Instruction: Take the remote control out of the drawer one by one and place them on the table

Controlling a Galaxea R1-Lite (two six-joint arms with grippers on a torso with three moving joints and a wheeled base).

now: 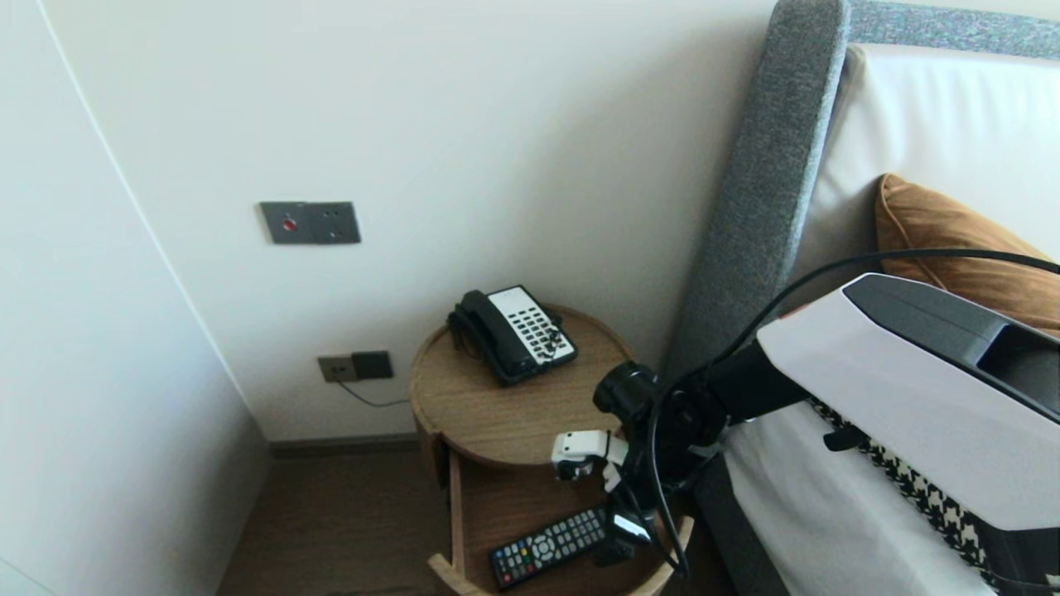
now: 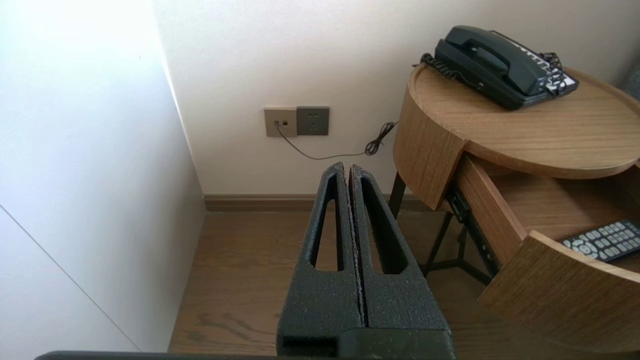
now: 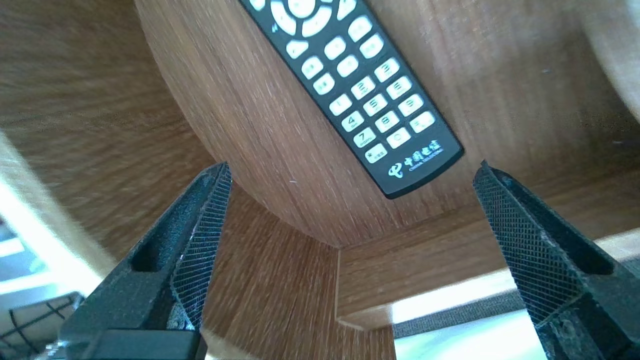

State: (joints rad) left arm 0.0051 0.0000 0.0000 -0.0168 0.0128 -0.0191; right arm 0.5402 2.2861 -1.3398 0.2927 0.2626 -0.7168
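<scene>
**Right pincer wide open at the remote's end**

Head cam: black TV remote [image 1: 548, 546] lies flat in the open drawer [image 1: 505, 497] of the round bedside table [image 1: 497, 414]. Its long axis slants toward the right pincer [image 1: 619, 542], which is just beside its end.

Left wrist cam: left pincer [image 2: 348, 170] is shut, empty and well apart.

Right wrist cam: fingers spread wide w/ nothing held. The remote's logo end, w/ white keys, sits btwn the tips.

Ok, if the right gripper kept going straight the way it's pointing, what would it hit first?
Probably the logo end of the remote control, lying in the open drawer straight ahead of the open right gripper. Depth is unclear, so the drawer floor just short of it could come first.
</scene>
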